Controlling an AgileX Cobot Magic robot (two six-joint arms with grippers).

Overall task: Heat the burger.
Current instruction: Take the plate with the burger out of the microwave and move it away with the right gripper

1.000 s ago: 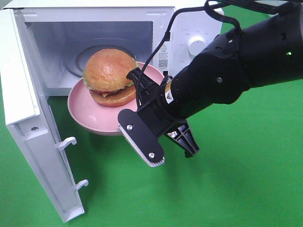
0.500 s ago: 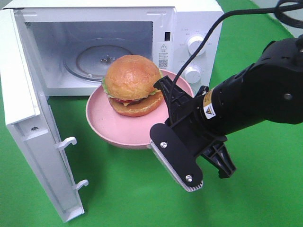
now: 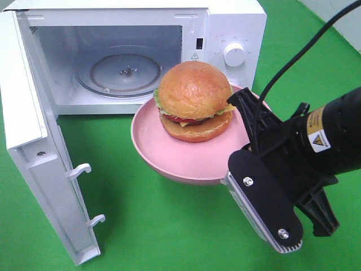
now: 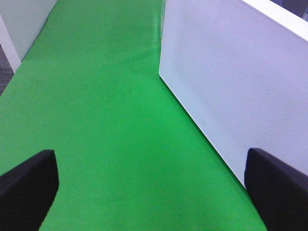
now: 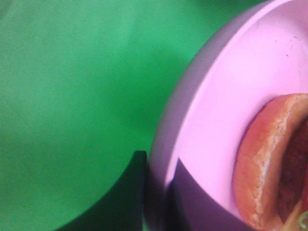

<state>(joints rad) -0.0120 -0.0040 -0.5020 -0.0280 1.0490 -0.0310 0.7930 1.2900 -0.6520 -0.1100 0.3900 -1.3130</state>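
Since the earlier frame, I moved the plate [image 3: 169, 161] and burger [image 3: 194, 101] rightward, clear of the microwave [image 3: 225, 22]. Right gripper [image 3: 240, 149] pinches the plate rim; left gripper [image 4: 154, 185] is spread wide.

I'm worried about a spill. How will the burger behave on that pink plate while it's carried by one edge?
The burger sits loose and tall on the pink plate, so it would probably slide or topple if the plate tips. Its stacked layers look likely to shift apart. The right end effector grips only the rim, so the plate may sag.
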